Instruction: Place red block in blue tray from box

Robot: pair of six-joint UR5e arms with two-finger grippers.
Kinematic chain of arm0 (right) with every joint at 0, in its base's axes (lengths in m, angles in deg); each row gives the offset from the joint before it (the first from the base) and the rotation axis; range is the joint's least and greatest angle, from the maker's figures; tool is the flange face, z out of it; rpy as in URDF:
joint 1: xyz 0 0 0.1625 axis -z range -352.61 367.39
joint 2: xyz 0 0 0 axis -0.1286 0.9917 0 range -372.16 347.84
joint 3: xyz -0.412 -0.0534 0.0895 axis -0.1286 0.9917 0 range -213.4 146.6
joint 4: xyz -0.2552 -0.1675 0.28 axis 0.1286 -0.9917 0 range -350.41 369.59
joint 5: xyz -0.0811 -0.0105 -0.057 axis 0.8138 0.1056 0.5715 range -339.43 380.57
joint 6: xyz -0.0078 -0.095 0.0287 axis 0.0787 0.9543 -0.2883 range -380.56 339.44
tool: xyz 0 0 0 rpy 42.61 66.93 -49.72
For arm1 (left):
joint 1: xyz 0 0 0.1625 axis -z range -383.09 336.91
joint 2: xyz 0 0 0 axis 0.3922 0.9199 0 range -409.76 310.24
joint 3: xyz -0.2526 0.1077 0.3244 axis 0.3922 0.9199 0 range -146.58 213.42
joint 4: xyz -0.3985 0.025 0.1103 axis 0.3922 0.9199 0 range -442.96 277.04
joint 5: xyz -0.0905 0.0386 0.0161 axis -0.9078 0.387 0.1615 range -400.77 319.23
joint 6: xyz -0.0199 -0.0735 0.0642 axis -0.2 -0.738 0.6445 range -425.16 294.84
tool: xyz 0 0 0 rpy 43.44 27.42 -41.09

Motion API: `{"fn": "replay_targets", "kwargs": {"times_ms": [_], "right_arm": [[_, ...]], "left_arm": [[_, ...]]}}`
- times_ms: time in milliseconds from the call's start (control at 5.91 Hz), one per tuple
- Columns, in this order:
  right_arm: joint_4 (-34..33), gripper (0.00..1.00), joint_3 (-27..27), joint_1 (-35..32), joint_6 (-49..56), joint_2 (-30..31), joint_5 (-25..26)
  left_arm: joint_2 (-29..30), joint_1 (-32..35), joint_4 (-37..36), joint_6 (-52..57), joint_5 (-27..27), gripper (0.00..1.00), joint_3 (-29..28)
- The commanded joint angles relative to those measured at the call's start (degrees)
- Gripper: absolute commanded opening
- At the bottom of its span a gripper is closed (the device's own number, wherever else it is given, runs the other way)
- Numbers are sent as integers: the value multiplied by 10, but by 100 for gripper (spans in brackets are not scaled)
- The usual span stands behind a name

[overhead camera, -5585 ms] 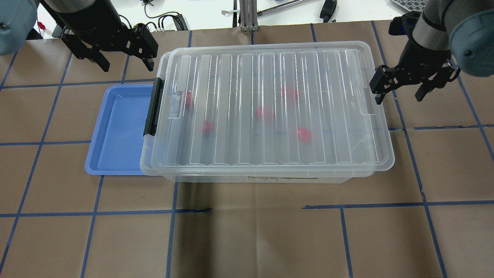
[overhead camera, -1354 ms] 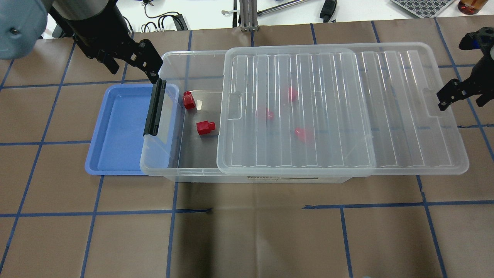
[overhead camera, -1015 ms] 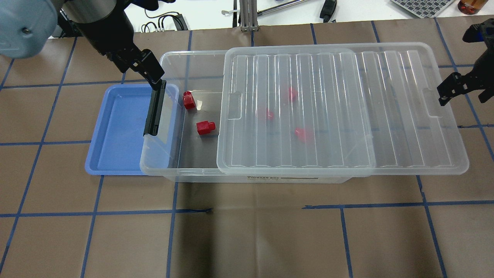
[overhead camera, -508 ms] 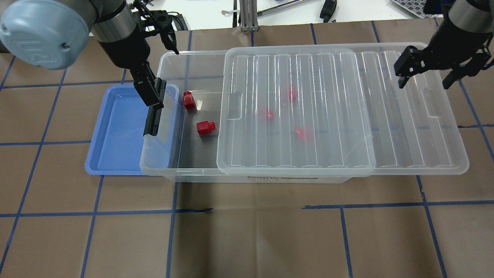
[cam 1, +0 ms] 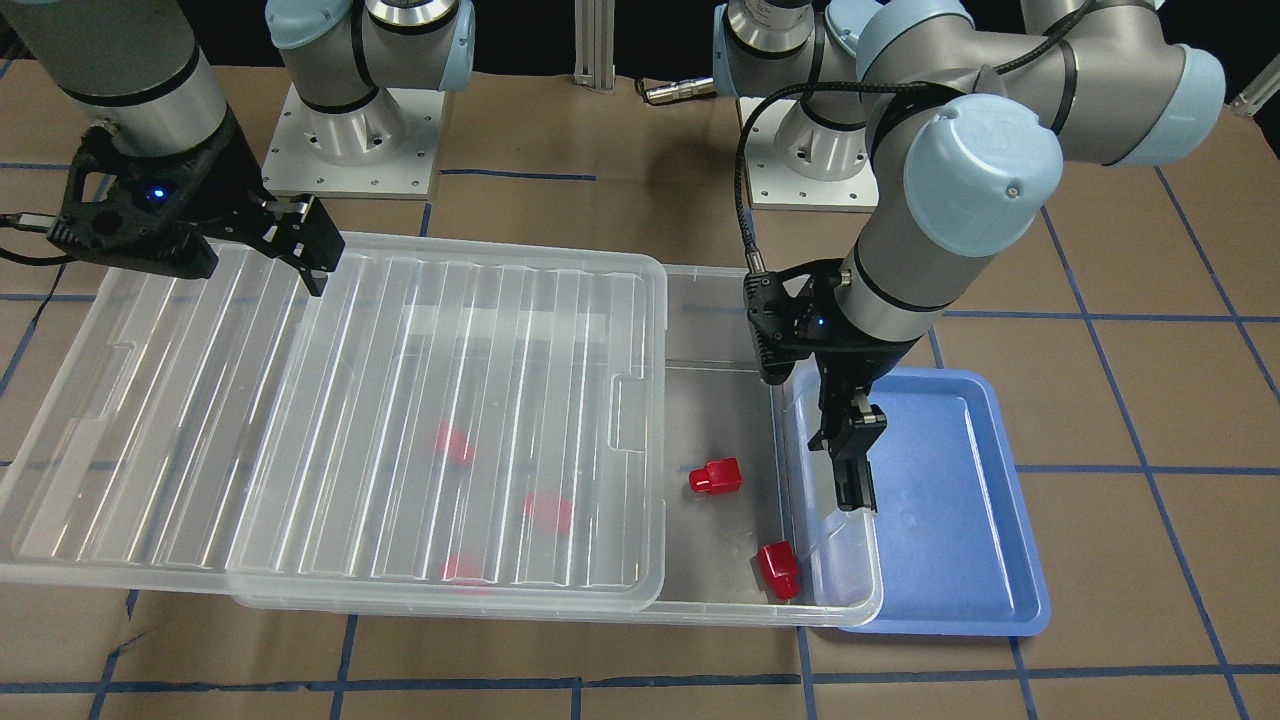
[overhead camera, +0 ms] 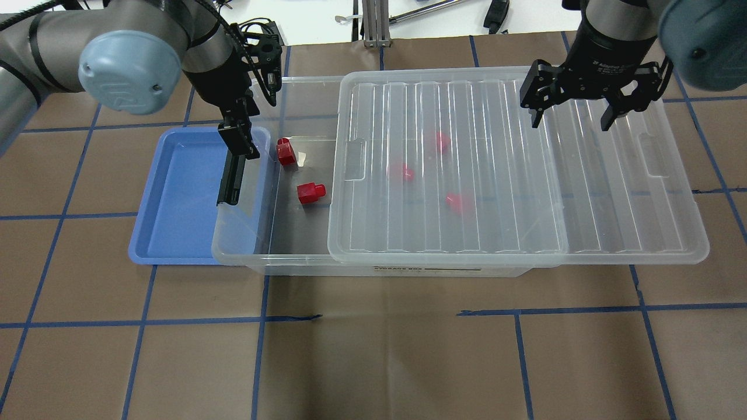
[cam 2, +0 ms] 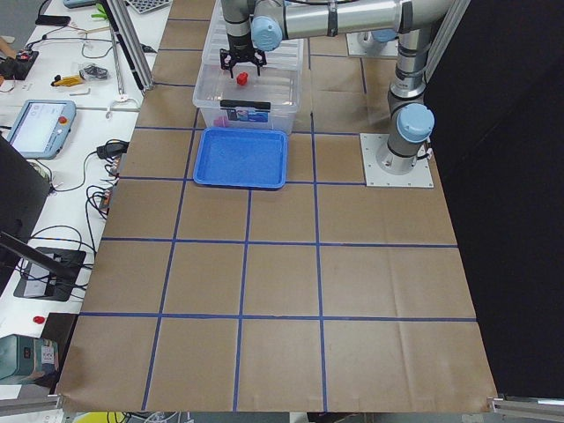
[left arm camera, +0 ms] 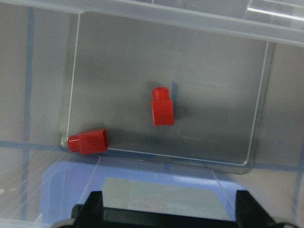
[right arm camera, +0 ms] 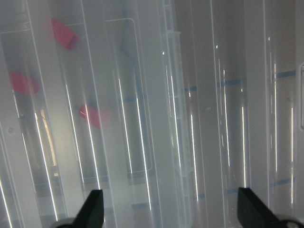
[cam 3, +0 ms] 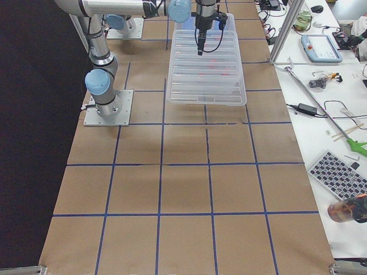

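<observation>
Bright, even light falls from above. The ribbed lid (right arm camera: pixel 142 118) throws white glare streaks in the right wrist view and hazes the red blocks (right arm camera: pixel 90 116) beneath it to pink smears. A soft, broad shadow lies on the bench (overhead camera: pixel 373 361) before the clear box's (overhead camera: pixel 303 268) near wall. In the left wrist view the fingers (left arm camera: pixel 92 209) are out of focus.

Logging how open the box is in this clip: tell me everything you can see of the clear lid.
The lid is clear, slightly milky plastic with parallel ribs across it and a moulded rectangular recess near each end. It lies flat on the rim of the box, offset toward the robot's right, overhanging that end and leaving the left end uncovered. Three red blocks show blurred through it. The open right hand hangs over its right half; contact cannot be told.
</observation>
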Motion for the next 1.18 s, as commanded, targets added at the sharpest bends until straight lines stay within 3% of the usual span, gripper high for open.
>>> {"fn": "replay_targets", "kwargs": {"times_ms": [0,338,508,846,1015], "right_arm": [[1,100,7,-16,-6,-4,-2],[7,100,8,-19,-6,-5,-20],[34,100,17,-18,-6,-6,-20],[76,100,32,-15,4,-5,-20],[76,100,30,-15,3,-5,-21]], "left_arm": [[28,21,-73,3,-18,95,34],[48,20,-173,-3,-23,95,88],[54,19,-186,-3,-24,95,112],[76,11,-283,-3,-59,97,168],[85,11,-283,-9,-58,97,168]]}}
